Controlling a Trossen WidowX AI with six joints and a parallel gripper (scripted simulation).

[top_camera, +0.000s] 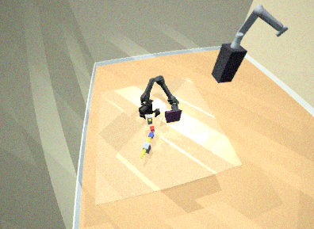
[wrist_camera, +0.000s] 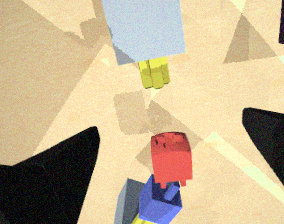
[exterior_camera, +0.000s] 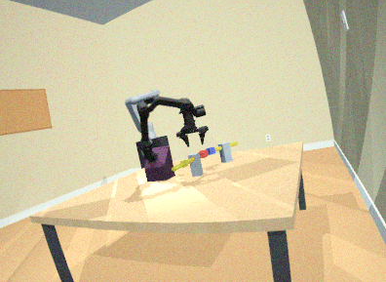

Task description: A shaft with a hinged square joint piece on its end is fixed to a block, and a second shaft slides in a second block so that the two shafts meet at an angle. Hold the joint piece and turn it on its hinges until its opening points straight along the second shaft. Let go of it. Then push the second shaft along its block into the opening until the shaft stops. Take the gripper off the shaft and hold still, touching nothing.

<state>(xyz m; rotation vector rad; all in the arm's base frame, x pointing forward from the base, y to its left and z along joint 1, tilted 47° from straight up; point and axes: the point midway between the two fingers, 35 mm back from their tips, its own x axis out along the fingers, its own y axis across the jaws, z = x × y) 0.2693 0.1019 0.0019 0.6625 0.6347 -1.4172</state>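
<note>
My gripper [exterior_camera: 195,143] [wrist_camera: 169,124] is open and empty, fingers pointing down above the gap between the blocks. The red square joint piece [top_camera: 152,128] [exterior_camera: 203,153] [wrist_camera: 172,162] lies below and between the fingertips in the wrist view, untouched. It hangs on the blue hinge part [top_camera: 151,135] [exterior_camera: 211,150] [wrist_camera: 160,202] of the fixed yellow shaft [top_camera: 143,153] [exterior_camera: 234,143]. Its opening faces roughly toward the second yellow shaft [exterior_camera: 183,164] [wrist_camera: 155,74]; exact alignment is hard to tell. That shaft's end sticks slightly out of the second block [exterior_camera: 196,165] [wrist_camera: 146,30], apart from the red piece.
The grey-blue first block [top_camera: 147,146] [exterior_camera: 225,153] [wrist_camera: 125,200] holds the fixed shaft. A dark purple box [top_camera: 173,116] [exterior_camera: 160,162] stands by the arm's base, beside the second shaft's outer end. A grey arm on a black pedestal [top_camera: 227,66] stands beyond the table.
</note>
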